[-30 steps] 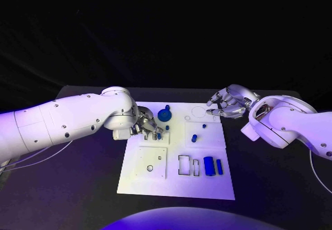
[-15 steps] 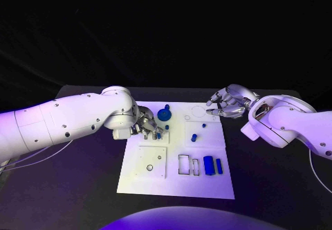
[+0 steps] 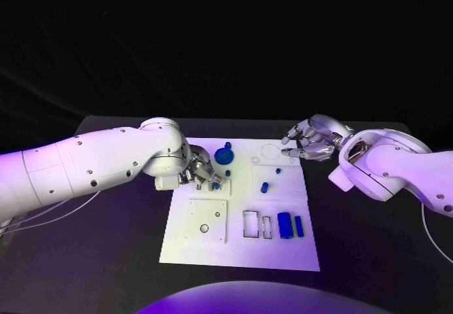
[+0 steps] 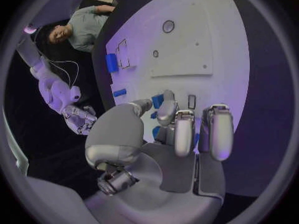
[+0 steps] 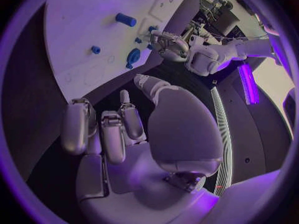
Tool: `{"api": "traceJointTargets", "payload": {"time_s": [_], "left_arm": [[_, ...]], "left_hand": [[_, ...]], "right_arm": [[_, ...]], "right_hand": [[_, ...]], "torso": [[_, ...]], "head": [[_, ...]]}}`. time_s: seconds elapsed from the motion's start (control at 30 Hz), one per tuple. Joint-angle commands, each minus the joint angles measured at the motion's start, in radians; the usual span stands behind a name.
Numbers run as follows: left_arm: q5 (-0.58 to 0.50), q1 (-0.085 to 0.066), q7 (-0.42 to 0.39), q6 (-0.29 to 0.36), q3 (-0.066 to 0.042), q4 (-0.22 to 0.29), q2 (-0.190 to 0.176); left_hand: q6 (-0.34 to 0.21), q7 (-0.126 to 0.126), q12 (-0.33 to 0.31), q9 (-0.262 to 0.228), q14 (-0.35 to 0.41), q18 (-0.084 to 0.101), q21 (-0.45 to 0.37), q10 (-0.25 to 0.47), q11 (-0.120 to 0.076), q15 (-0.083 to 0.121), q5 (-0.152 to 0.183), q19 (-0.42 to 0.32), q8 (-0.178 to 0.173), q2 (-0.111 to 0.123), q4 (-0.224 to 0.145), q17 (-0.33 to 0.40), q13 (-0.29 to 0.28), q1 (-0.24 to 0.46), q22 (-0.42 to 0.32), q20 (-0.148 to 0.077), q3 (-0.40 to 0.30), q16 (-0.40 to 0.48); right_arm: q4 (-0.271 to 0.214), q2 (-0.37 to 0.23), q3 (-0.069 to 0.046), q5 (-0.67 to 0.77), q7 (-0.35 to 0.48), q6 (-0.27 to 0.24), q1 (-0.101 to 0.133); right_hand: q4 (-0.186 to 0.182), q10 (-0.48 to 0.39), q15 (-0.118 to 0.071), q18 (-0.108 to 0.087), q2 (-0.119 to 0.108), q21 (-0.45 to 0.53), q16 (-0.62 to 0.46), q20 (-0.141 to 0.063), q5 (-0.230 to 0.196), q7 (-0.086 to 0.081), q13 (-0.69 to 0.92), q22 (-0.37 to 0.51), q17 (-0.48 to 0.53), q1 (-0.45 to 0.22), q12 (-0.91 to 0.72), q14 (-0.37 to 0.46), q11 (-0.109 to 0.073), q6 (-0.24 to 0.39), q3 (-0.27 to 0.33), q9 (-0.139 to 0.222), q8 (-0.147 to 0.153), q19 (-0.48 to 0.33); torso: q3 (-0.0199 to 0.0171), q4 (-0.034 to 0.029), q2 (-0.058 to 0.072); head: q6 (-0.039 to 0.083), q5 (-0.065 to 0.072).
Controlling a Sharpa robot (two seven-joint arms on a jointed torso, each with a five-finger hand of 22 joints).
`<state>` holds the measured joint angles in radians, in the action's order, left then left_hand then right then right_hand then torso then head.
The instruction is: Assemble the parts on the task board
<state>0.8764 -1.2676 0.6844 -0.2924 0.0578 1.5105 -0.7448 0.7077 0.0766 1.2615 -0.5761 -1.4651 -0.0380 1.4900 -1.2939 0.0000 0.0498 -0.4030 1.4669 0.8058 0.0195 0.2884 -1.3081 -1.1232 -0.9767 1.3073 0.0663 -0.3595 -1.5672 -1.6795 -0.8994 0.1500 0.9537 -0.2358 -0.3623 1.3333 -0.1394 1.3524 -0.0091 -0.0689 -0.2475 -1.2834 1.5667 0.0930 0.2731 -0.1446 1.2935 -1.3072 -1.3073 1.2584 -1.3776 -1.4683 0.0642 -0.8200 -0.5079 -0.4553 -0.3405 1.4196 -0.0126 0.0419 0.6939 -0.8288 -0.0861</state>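
Nothing has moved; left hand (image 3: 200, 171) fingers over task board (image 3: 241, 252) edge.

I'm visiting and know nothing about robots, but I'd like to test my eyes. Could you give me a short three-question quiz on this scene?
1. True or false: the right hand holds a blue part.
2. Which hand has its fingers down at the small blue parts on the task board? A) left hand B) right hand C) both
3. Fill in: the round blue part lies at the board's ____ edge, away from the robot.

Key
1. False: it hovers at the board's far right corner with nothing in it.
2. A
3. Far
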Motion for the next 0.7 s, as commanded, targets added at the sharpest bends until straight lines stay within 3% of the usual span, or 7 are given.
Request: {"api": "traceJointTargets", "payload": {"time_s": [0.03,0.33,0.6,0.63,0.7], "left_arm": [[-0.005,-0.001,0.001,-0.011,0.0,0.001,0.004],[-0.008,-0.001,0.0,-0.008,0.0,0.001,0.005],[-0.021,-0.001,-0.001,-0.002,-0.002,0.005,0.005],[-0.024,-0.001,-0.001,0.0,-0.002,0.005,0.004],[-0.03,-0.001,-0.002,0.002,-0.003,0.006,0.003]], "left_hand": [[-0.006,-0.001,0.006,0.001,-0.106,0.013,-0.006,-0.007,0.001,0.005,-0.004,0.038,0.005,-0.001,0.0,-0.263,-0.001,-0.017,0.197,-0.008,-0.011,-0.004],[-0.004,-0.003,0.007,-0.001,-0.106,0.013,-0.006,-0.008,0.0,0.006,0.001,0.038,0.013,0.0,-0.001,-0.263,-0.002,-0.044,0.197,-0.009,-0.036,-0.004],[-0.002,-0.015,0.016,-0.042,-0.106,0.013,-0.007,-0.014,-0.011,0.015,0.022,0.039,0.075,0.001,-0.006,-0.263,-0.012,-0.097,0.2,-0.017,-0.109,-0.004],[-0.005,-0.018,0.017,-0.051,-0.106,0.013,-0.008,-0.015,-0.013,0.017,0.047,0.039,0.088,0.003,-0.007,-0.263,-0.013,-0.11,0.2,-0.019,-0.135,-0.004],[-0.012,-0.024,0.021,-0.072,-0.106,0.013,-0.007,-0.018,-0.018,0.021,0.155,0.04,0.116,0.003,-0.02,-0.263,-0.018,-0.141,0.201,-0.024,-0.22,-0.004]], "right_arm": [[0.0,0.001,0.0,0.011,-0.003,0.017,-0.001],[0.002,0.002,0.0,0.011,-0.003,0.017,-0.001],[0.004,0.003,0.0,0.011,-0.002,0.016,-0.002],[0.004,0.003,0.0,0.011,-0.002,0.016,-0.003],[0.004,0.003,0.001,0.011,-0.002,0.017,-0.003]], "right_hand": [[-0.005,0.003,-0.003,-0.009,-0.002,0.005,0.004,0.0,0.004,0.004,-0.001,0.0,-0.264,-0.008,-0.003,-0.102,-0.006,-0.004,-0.005,-0.002,-0.007,-0.004],[-0.005,0.003,-0.003,-0.009,-0.002,0.005,0.004,0.0,0.004,0.004,-0.001,0.0,-0.264,-0.008,-0.003,-0.102,-0.006,-0.004,-0.005,-0.002,-0.007,-0.004],[-0.006,0.003,-0.003,-0.009,-0.001,0.005,0.004,0.0,0.006,0.004,-0.002,0.0,-0.264,-0.008,-0.003,-0.102,-0.006,-0.004,-0.006,-0.002,-0.008,-0.004],[-0.006,0.003,-0.003,-0.009,-0.001,0.005,0.004,0.0,0.006,0.004,-0.002,0.0,-0.264,-0.008,-0.003,-0.102,-0.006,-0.004,-0.006,-0.002,-0.008,-0.004],[-0.006,0.003,-0.003,-0.009,-0.001,0.005,0.004,0.0,0.006,0.004,-0.002,0.0,-0.264,-0.008,-0.003,-0.102,-0.006,-0.004,-0.006,-0.002,-0.008,-0.004]], "torso": [[-0.0002,0.0,0.001],[-0.0003,-0.0003,0.0],[-0.0006,0.0013,0.0],[-0.0007,0.0011,0.0],[-0.0008,0.0002,0.0]], "head": [[0.0,0.001],[-0.002,0.001],[-0.004,0.001],[-0.004,0.002],[-0.004,0.002]]}}
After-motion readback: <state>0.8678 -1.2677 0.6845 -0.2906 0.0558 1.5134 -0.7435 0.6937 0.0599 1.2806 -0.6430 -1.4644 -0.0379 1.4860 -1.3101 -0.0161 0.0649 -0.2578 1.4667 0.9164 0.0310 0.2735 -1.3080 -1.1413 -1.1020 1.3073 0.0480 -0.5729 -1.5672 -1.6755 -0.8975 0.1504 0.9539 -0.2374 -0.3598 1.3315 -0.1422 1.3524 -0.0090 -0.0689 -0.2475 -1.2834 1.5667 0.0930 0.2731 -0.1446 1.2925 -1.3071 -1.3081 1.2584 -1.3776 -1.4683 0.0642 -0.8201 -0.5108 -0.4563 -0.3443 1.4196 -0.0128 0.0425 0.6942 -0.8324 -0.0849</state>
